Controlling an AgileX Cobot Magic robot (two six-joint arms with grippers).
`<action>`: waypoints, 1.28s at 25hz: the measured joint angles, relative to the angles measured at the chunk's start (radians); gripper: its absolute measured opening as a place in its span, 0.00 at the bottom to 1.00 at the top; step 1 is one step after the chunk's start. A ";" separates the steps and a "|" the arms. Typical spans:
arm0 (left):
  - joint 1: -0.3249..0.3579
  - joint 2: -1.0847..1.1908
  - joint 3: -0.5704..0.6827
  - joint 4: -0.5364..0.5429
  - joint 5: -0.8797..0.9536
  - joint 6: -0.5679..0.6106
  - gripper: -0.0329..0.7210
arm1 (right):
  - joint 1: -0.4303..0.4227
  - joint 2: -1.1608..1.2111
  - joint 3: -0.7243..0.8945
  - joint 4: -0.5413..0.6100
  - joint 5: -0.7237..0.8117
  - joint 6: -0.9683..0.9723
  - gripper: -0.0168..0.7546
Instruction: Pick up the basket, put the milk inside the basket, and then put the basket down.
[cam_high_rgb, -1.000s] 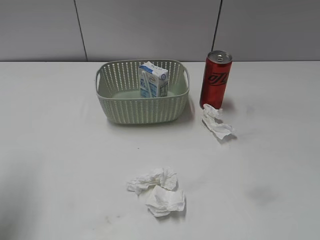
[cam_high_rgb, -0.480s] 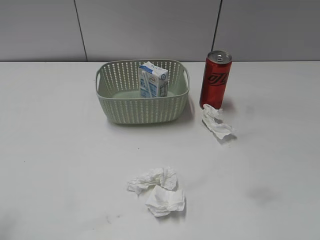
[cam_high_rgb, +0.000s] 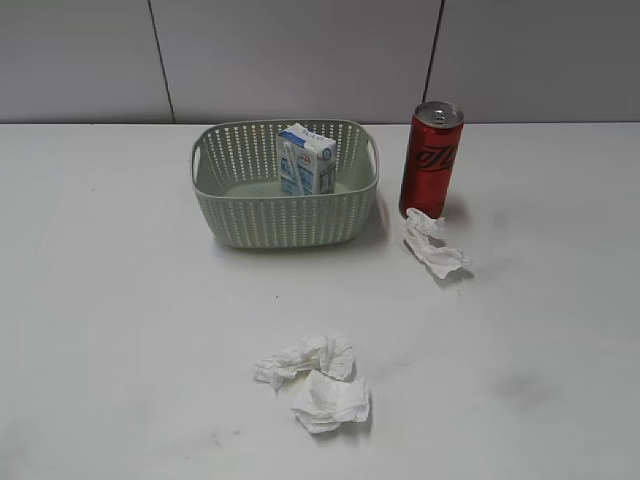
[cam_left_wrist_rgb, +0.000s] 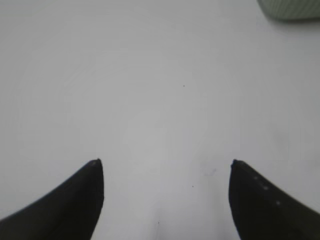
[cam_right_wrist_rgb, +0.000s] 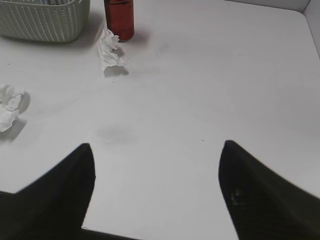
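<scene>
The pale green basket (cam_high_rgb: 262, 222) stands on the white table toward the back. The white and blue milk carton (cam_high_rgb: 305, 159) stands upright inside it. A corner of the basket shows at the top right of the left wrist view (cam_left_wrist_rgb: 292, 9), and its side at the top left of the right wrist view (cam_right_wrist_rgb: 42, 24). My left gripper (cam_left_wrist_rgb: 165, 162) is open and empty over bare table. My right gripper (cam_right_wrist_rgb: 157, 145) is open and empty over bare table, well short of the basket. Neither gripper shows in the exterior view.
A tall red soda can (cam_high_rgb: 431, 158) stands right of the basket, also in the right wrist view (cam_right_wrist_rgb: 119, 17). A crumpled tissue (cam_high_rgb: 433, 247) lies in front of the can. Two more tissues (cam_high_rgb: 315, 380) lie near the front middle. The table's right edge (cam_right_wrist_rgb: 310, 22) shows.
A faint shadow at the lower left of the table has faded away. The basket, milk, can and tissues have not moved.
</scene>
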 joint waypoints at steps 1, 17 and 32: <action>0.000 -0.034 0.002 0.000 0.001 0.000 0.83 | 0.000 0.000 0.000 0.000 0.000 0.000 0.78; 0.004 -0.308 0.006 0.006 0.008 0.000 0.83 | 0.000 0.000 0.000 -0.002 0.000 0.000 0.78; 0.004 -0.308 0.013 0.005 0.013 0.000 0.83 | 0.000 0.000 0.000 -0.011 0.000 0.056 0.78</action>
